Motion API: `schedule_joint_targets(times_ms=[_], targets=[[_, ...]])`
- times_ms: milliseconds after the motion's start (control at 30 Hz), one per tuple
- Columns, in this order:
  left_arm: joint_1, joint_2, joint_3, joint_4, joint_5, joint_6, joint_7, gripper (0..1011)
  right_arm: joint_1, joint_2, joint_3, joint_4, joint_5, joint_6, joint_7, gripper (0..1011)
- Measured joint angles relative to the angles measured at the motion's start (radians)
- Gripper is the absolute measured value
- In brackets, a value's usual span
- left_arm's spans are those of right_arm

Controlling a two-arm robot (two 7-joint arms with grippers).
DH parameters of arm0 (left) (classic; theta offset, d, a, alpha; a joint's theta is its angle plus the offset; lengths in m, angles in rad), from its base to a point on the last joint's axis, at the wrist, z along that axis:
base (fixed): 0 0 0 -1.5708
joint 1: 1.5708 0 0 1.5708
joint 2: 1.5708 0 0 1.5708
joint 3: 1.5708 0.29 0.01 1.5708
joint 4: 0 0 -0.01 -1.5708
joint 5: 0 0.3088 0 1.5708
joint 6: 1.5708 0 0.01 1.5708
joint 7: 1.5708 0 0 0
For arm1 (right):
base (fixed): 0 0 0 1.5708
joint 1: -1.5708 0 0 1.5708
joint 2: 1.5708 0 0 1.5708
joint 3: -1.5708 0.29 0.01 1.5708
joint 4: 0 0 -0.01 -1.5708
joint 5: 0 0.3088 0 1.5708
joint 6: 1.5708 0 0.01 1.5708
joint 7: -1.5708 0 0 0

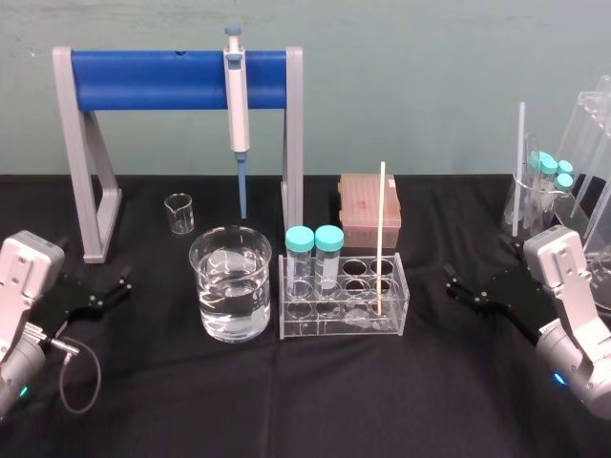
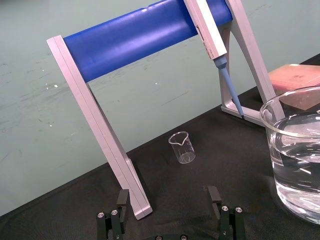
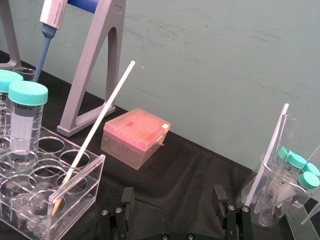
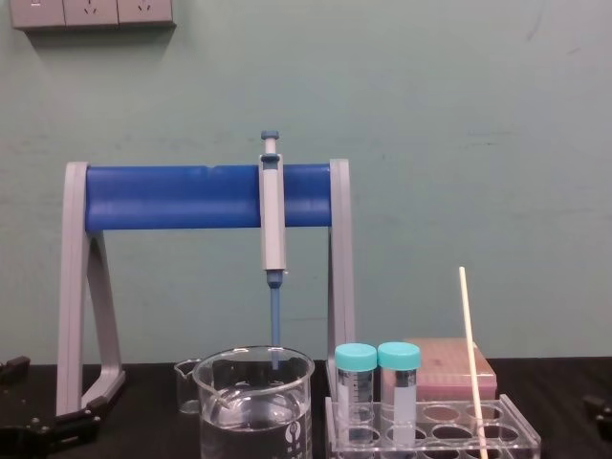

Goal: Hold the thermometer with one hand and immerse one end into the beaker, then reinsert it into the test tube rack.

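The thermometer (image 1: 381,239) is a thin cream-white rod that leans in a rear right hole of the clear test tube rack (image 1: 339,329), at mid table. Two teal-capped tubes (image 1: 314,253) stand in the rack's left holes. The large beaker (image 1: 229,286), about half full of clear liquid, stands just left of the rack. My left gripper (image 1: 100,279) rests open near the table's left side, left of the beaker. My right gripper (image 1: 477,277) is open at the right, a short way from the rack. The right wrist view shows the thermometer (image 3: 100,125) and rack (image 3: 80,185) to the left of the open fingers (image 3: 128,197).
A grey stand with a blue bar (image 1: 177,81) spans the back and carries a pipette (image 1: 236,95). A small glass beaker (image 1: 179,212) sits under it. A pink box (image 1: 370,200) lies behind the rack. A glass vessel with capped tubes (image 1: 546,186) stands at the far right.
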Motion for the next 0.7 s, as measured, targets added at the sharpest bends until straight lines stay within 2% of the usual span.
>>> schedule_joint_targets(times_ms=[700], targets=[[0.0, 0.0, 0.0, 0.0, 0.0, 0.0, 0.0, 1004, 0.0, -0.001, 0.003, 0.001, 0.004, 0.0, 0.003, 1003]])
